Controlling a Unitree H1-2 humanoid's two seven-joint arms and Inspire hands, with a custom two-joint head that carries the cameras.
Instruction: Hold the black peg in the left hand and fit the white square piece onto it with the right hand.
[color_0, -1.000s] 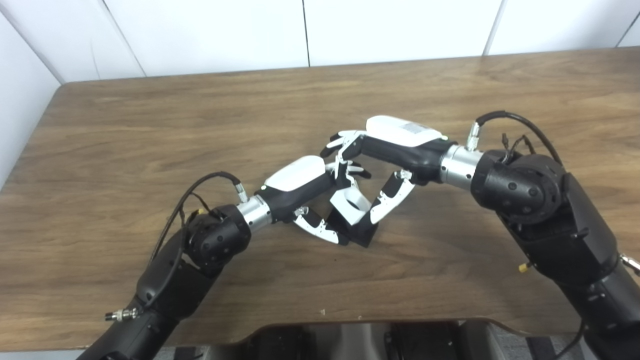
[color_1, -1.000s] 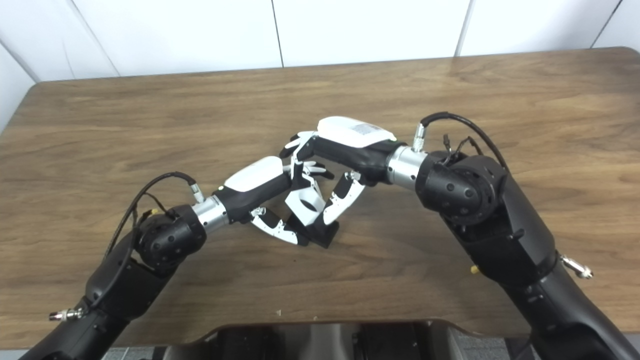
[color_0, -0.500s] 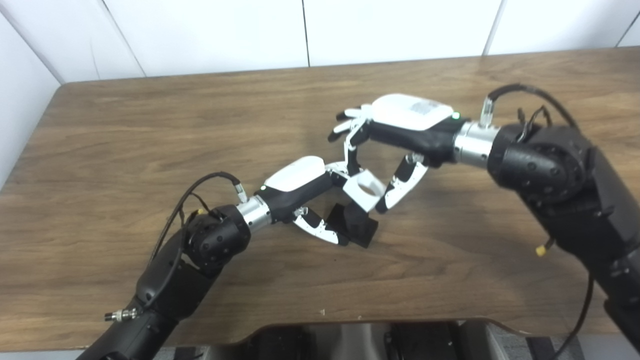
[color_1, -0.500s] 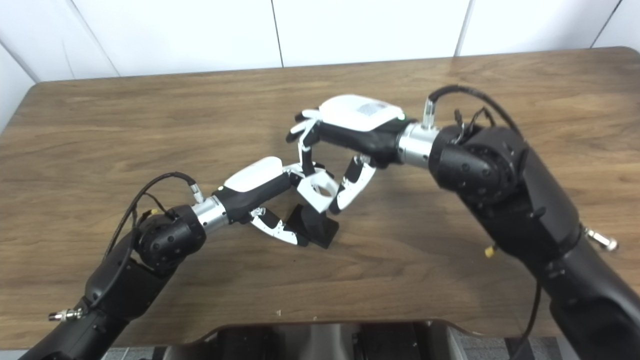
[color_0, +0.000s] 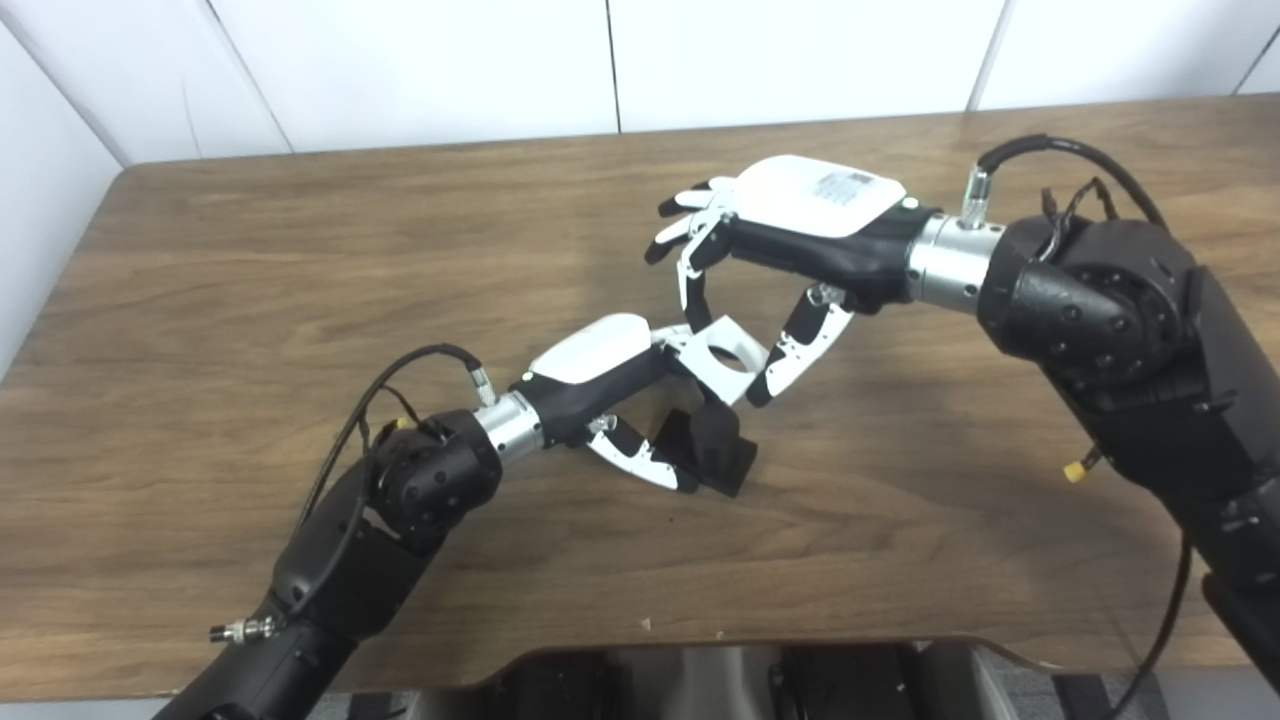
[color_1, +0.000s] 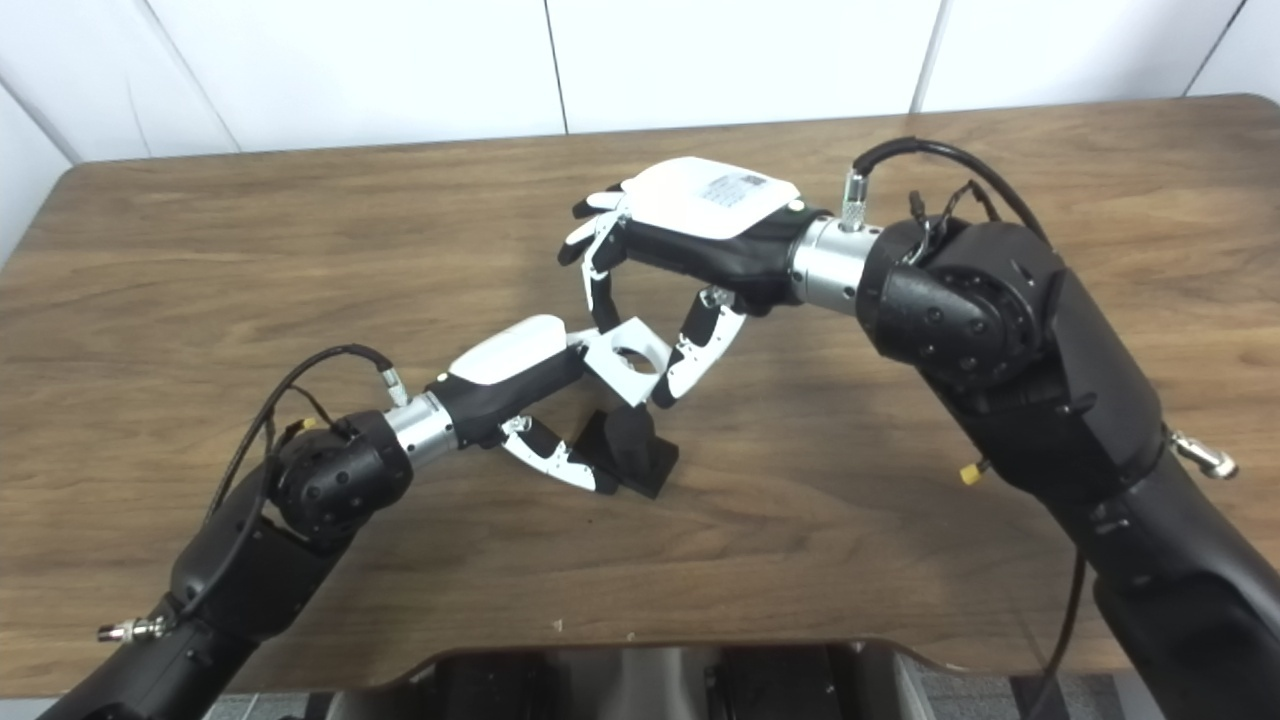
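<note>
Near the middle of the wooden table (color_0: 300, 250), the left hand (color_0: 610, 375) grips the black peg (color_0: 712, 445), whose square base rests on the tabletop with its stub standing up. Just above it, the right hand (color_0: 790, 250) pinches the white square piece (color_0: 728, 353) between thumb and fingers (color_0: 692, 300), its other fingers spread. That piece, with a round hole through its middle, hangs tilted over the peg's top, close but apart from it. Its near-left corner sits right by the left hand's fingers; I cannot tell if they touch.
</note>
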